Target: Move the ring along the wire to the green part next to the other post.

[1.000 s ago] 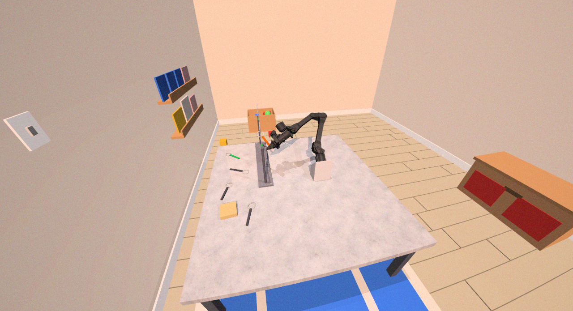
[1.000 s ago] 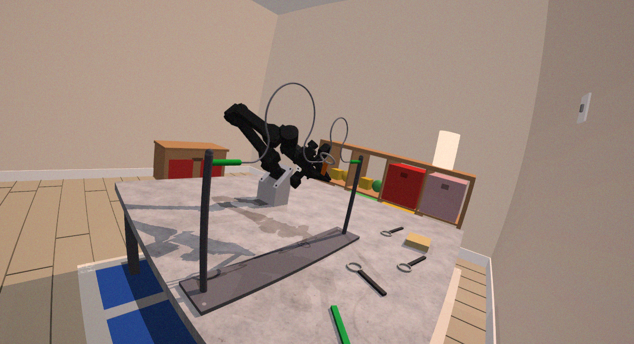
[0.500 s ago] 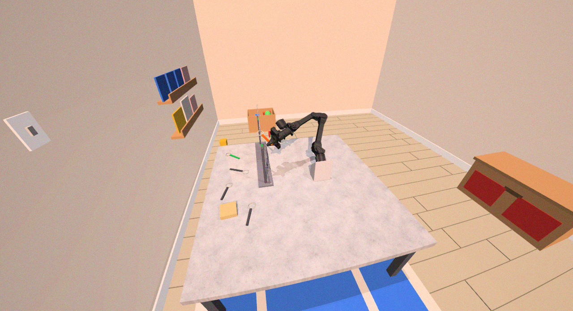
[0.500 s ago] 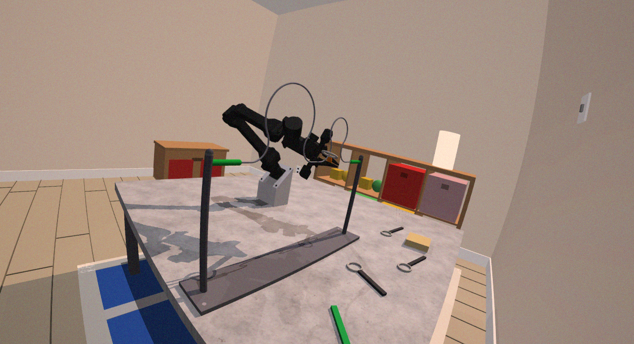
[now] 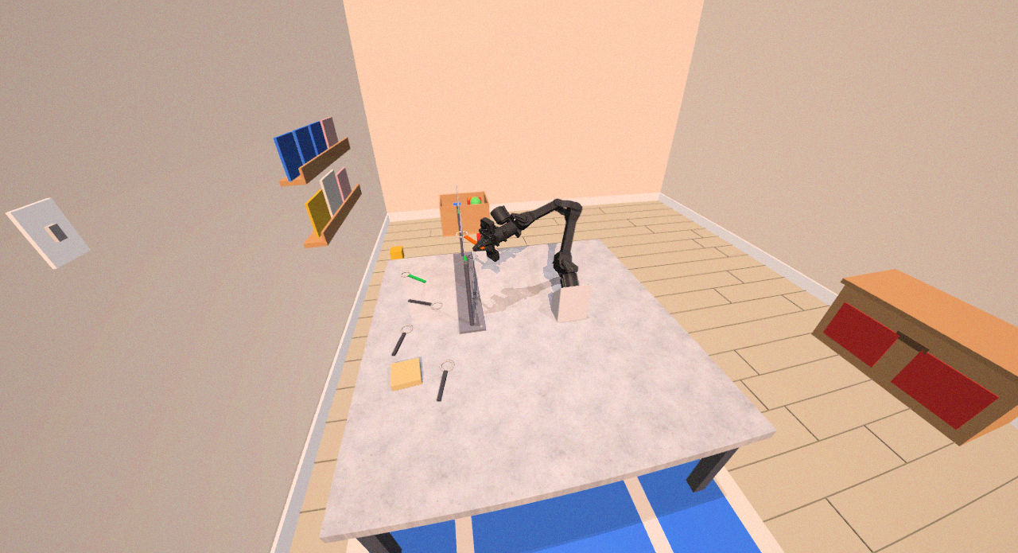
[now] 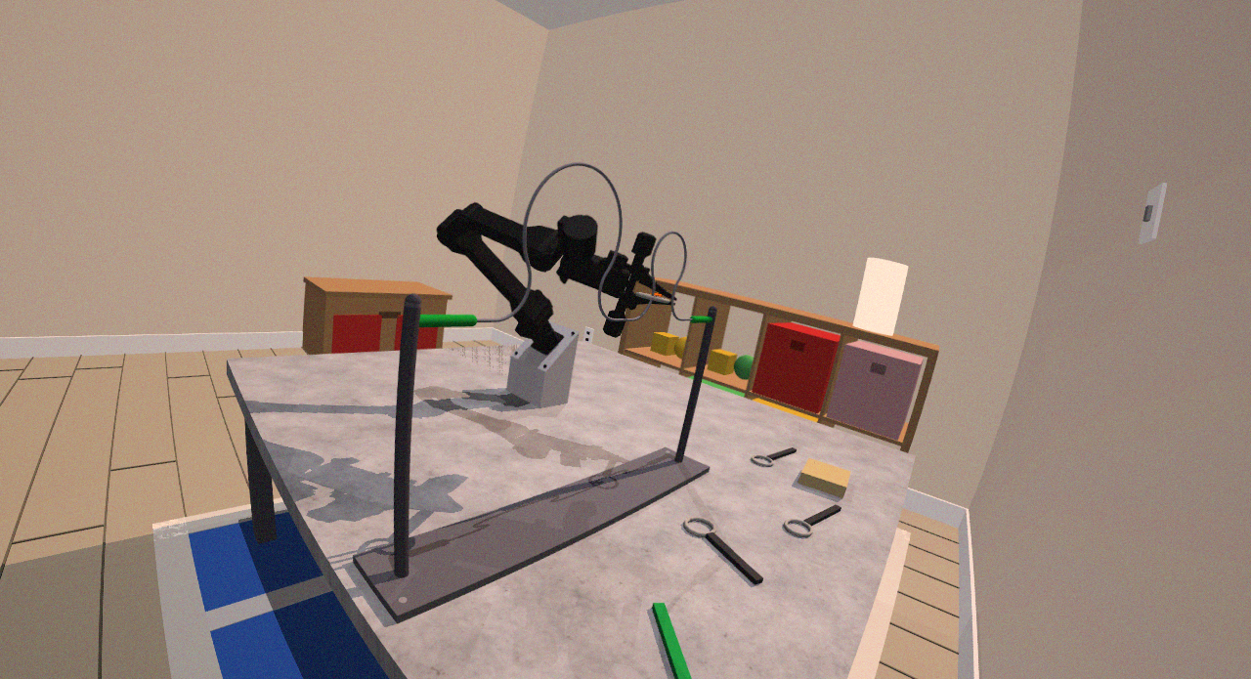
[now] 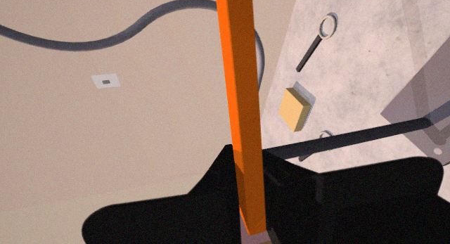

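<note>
Orange handle (image 5: 470, 240) (image 6: 658, 294) (image 7: 242, 79) is clamped by the fingers (image 5: 478, 247) (image 6: 672, 301); ring (image 5: 465, 236) (image 6: 645, 298) is held near the wire's smaller loop (image 6: 684, 255), contact unclear. Probably light, stiff; best gripped by flat sides, away from ring.

Black arm (image 5: 569, 229) (image 6: 498, 269) raised and bent at the elbow, wrist angled slightly down, gripper (image 5: 478, 247) (image 6: 671, 299) (image 7: 236, 150) clamped on an orange handle

Beige walls (image 5: 818, 87) (image 6: 306, 133) (image 7: 140, 131), plank floor (image 5: 712, 321) (image 6: 105, 430), blue-panelled rug (image 5: 569, 525) (image 6: 253, 544)
</note>
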Controlling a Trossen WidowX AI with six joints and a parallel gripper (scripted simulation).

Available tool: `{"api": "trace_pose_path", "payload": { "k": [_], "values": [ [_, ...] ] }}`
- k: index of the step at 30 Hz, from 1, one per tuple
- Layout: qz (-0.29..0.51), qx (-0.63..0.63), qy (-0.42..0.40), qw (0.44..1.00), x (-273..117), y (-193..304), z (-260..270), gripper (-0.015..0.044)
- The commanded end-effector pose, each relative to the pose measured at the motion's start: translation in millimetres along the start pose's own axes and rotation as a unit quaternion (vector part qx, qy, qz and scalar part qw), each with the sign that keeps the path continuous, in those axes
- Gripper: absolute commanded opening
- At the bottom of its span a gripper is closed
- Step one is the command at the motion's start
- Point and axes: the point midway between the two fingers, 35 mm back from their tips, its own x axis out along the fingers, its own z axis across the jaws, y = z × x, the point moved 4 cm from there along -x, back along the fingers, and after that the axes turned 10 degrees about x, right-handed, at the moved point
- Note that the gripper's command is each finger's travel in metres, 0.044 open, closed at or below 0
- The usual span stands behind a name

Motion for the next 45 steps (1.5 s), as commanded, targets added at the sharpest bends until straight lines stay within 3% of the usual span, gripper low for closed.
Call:
{"api": "trace_pose_path", "payload": {
  "k": [1,45],
  "values": [
    [0.006,0.032,-0.022,0.999,-3,-1,13,-0.015],
    [0.042,0.191,-0.106,0.975,-17,-7,64,-0.015]
  ]
}}
